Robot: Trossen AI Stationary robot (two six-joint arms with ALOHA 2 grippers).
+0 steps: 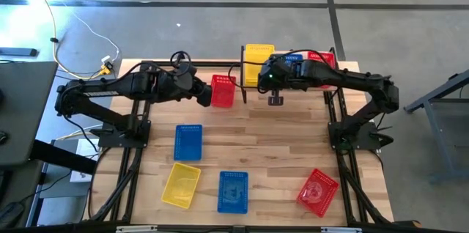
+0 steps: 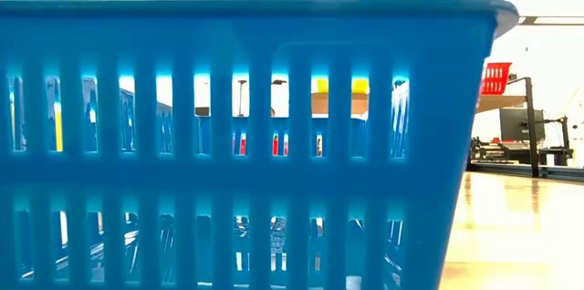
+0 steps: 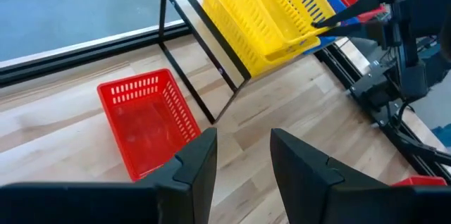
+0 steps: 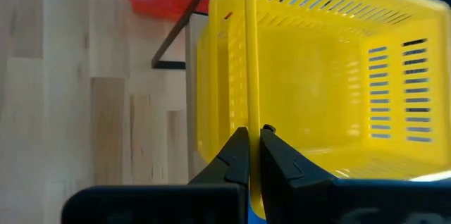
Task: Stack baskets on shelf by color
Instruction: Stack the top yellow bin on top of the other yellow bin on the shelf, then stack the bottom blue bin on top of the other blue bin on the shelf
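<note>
A yellow basket point(image 1: 259, 63), a blue basket point(image 1: 293, 60) and a red basket point(image 1: 322, 58) stand in a row on the shelf point(image 3: 184, 0) at the far edge. My right gripper point(image 4: 250, 139) is at the yellow basket's near side, shut on its rim. Another red basket point(image 3: 144, 122) rests bottom-down on the table beside the shelf's left legs. My left gripper point(image 3: 243, 160) hangs open just left of it, with nothing between its fingers. Several more baskets lie on the table's near half. My right gripper pinches the thin upper rim point(image 4: 248, 111) of the yellow basket's wall between its two fingers. The fingers slant down from the table's right and lie along that rim. The basket stays upright over the shelf's left end. Whether its bottom rests on the plank, I cannot tell.
On the near half lie a blue basket point(image 1: 187, 141), a yellow basket point(image 1: 181, 185), a second blue basket point(image 1: 233, 190) that fills the low view, and a red basket point(image 1: 317, 191). The shelf's black legs point(image 3: 204, 76) stand next to the red basket by my left gripper.
</note>
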